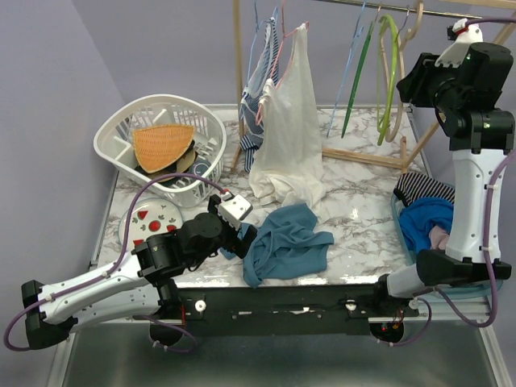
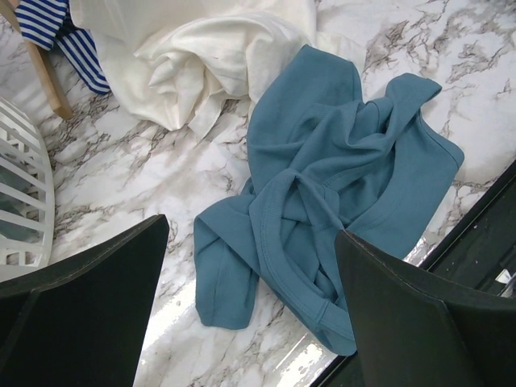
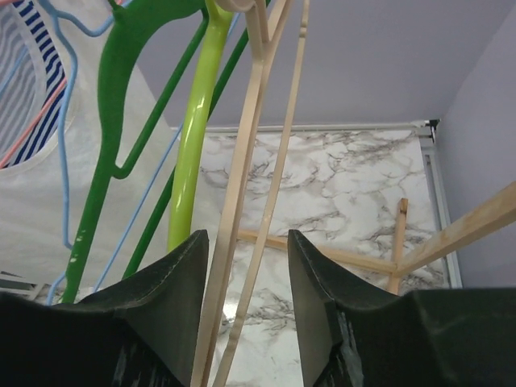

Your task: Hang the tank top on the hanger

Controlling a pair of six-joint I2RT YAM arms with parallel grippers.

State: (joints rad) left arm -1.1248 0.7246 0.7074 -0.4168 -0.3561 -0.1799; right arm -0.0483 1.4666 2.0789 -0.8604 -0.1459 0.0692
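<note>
Marble-pattern table (image 1: 363, 201), white with grey veining, glossy along the near edge. Lilac walls (image 1: 161, 48) on all sides. Wooden rack (image 1: 363, 155) across the back, with hangers and two garments on it: long cream-white garment (image 1: 294, 121), hem pooled on the table, and blue-white striped garment (image 1: 262, 72) just left of it. White slatted basket (image 1: 109, 137) back left, orange item inside. Patterned plate (image 1: 149, 222) near the left arm. Heap of blue and striped cloth (image 1: 423, 222) at the right edge.

Tank top (image 1: 286, 242) lying crumpled on the table, front centre, just below the white hem. Teal-blue, soft knit, stitched edge bands, straps twisted over each other, folds bunched toward the near side (image 2: 339, 185).

Hanger (image 3: 228, 218) up on the rack at far right, tan, beside lime-green hanger (image 3: 189, 161) and dark green hanger (image 3: 121, 97).

Left gripper (image 2: 251, 230) spread wide, low over the tank top's near-left corner, holding nothing.

Right gripper (image 3: 247, 238) raised at the rack, fingers at a narrowish gap straddling the hanger; daylight visible on the right side, contact on the left cannot tell.
</note>
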